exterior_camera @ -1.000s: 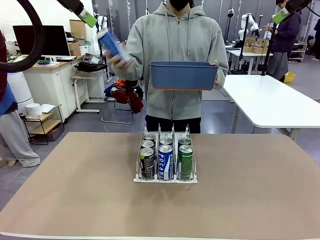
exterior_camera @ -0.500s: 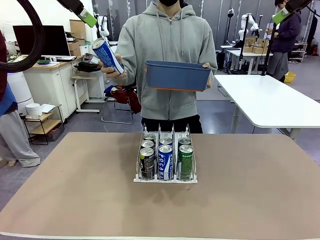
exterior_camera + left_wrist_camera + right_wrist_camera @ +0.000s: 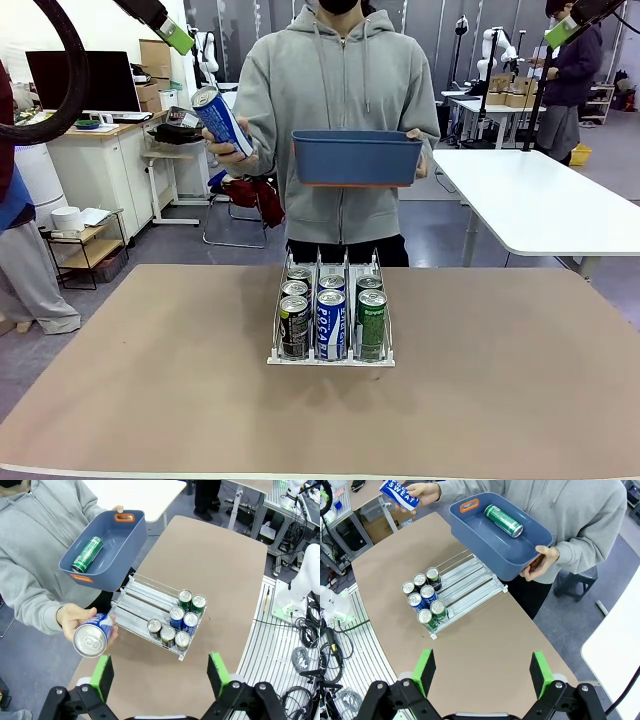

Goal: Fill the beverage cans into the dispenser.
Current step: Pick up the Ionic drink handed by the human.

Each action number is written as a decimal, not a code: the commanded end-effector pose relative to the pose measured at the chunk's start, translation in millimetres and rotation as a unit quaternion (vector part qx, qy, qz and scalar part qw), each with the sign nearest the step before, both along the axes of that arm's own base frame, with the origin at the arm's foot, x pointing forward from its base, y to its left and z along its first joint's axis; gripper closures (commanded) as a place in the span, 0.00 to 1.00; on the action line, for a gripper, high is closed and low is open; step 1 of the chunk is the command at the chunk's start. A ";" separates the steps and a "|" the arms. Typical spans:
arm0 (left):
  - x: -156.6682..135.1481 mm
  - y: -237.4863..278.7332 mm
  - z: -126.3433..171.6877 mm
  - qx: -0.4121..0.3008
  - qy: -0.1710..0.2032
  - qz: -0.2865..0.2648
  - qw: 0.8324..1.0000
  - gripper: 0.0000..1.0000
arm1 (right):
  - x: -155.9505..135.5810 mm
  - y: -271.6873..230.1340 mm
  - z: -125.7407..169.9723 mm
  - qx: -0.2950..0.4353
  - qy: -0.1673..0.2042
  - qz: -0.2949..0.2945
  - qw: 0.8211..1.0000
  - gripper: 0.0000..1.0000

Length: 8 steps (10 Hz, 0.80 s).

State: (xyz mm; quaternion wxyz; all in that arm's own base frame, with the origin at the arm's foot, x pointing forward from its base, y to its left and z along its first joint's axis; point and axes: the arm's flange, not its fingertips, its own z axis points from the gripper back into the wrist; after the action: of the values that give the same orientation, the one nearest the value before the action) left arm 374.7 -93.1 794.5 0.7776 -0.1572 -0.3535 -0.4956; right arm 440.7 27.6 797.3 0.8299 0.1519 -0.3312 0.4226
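Note:
The white wire dispenser stands mid-table with several beverage cans lined up at its front: black-grey in the left lane, blue-white in the middle, green on the right. Beyond the table a person holds one blue-and-white can in one hand. The other hand carries a blue bin with one green can lying inside. My left gripper hovers open and high to the left of the dispenser. My right gripper is also open and high above the table, empty, with the dispenser off to its left.
The brown table has bare room to the left, right and front of the rack. The rear parts of the rack's lanes hold no cans. A white table stands behind to the right, and desks and a chair at the back left.
The person has brought the blue-and-white can down and in toward the chest and shifted the blue bin slightly lower. Both arms stay where they were.

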 end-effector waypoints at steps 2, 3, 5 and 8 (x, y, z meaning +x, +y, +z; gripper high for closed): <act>-2.3 1.9 0.0 -0.005 0.006 0.000 1.000 0.00 | -1.4 0.2 -0.4 0.004 0.005 -0.002 1.000 0.00; -2.3 1.9 0.0 -0.005 0.006 0.000 1.000 0.00 | -1.4 0.2 -0.4 0.004 0.005 -0.002 1.000 0.00; -2.3 1.9 0.0 -0.005 0.006 0.000 1.000 0.00 | -1.4 0.2 -0.4 0.004 0.005 -0.002 1.000 0.00; -2.3 1.9 0.0 -0.005 0.006 0.000 1.000 0.00 | -1.4 0.2 -0.4 0.004 0.005 -0.002 1.000 0.00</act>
State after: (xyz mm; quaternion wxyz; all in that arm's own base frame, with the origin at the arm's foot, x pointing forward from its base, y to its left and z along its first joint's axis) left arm 374.7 -93.1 794.5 0.7777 -0.1572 -0.3534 -0.4956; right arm 440.7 27.6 797.3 0.8299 0.1519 -0.3312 0.4226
